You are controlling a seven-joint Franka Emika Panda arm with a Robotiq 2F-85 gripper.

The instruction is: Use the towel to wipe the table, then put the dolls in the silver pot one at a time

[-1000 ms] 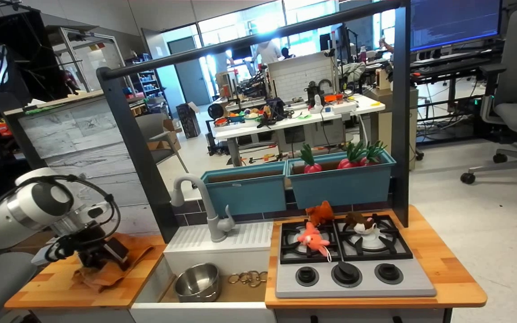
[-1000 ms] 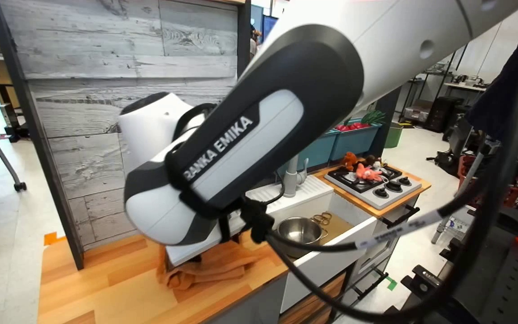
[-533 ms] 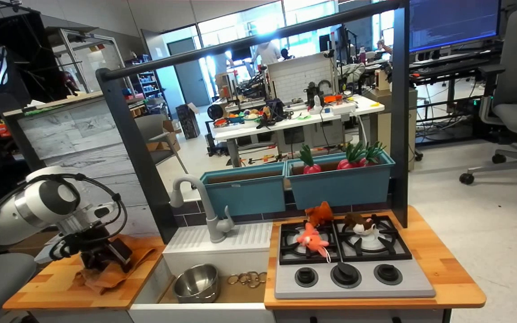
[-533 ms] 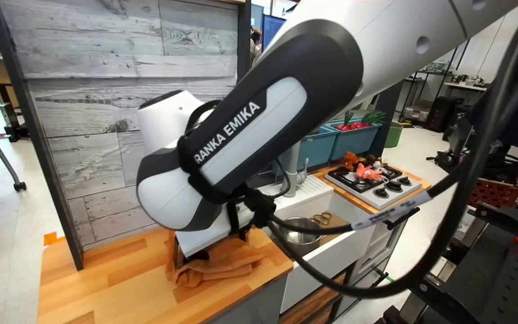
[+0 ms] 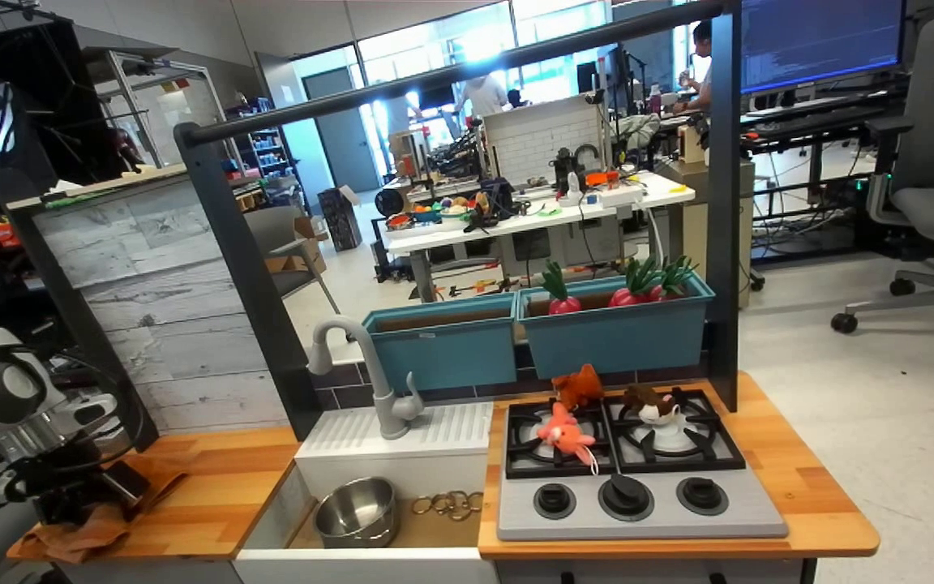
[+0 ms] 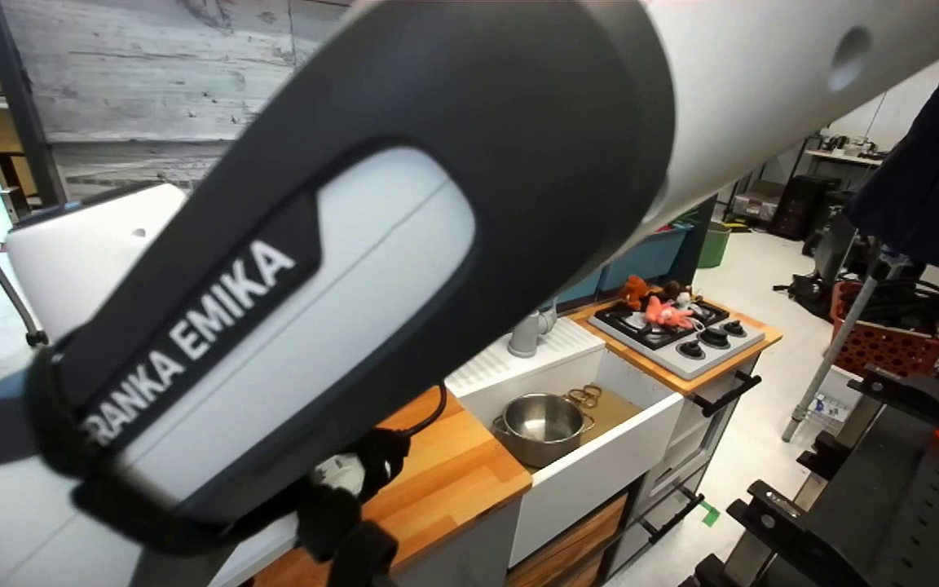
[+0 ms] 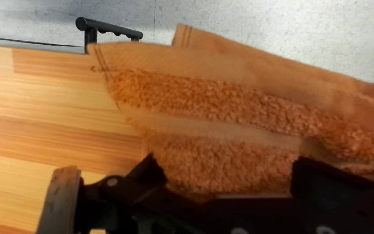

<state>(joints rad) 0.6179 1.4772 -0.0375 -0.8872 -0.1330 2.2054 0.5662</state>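
The orange towel (image 7: pixel 206 97) lies bunched at the wooden table's (image 5: pixel 224 478) outer front corner, part of it past the edge above the floor. My gripper (image 7: pixel 227 170) is pressed down onto it, its dark fingers (image 7: pixel 320 182) wide apart with towel fabric spread between and beneath them. The silver pot (image 5: pixel 366 531) stands in the sink, upright. On the stove are three dolls: a pink one (image 5: pixel 567 434), an orange-brown one (image 5: pixel 578 385) and a brown-and-white one (image 5: pixel 652 404). In an exterior view the arm hides the gripper and most of the towel (image 6: pixel 294 568).
The sink (image 6: pixel 600 456) lies between the table and the stove (image 5: pixel 641 515), with several gold rings (image 5: pixel 455 504) beside the pot. A grey faucet (image 5: pixel 386 405) rises behind it. A plank wall panel (image 5: pixel 183 324) and a dark post (image 5: pixel 248 284) border the table's back.
After a slight shift toward the sink, my gripper has swept away from it to the table's outer front corner, dragging the towel along. Pot and dolls have not moved.
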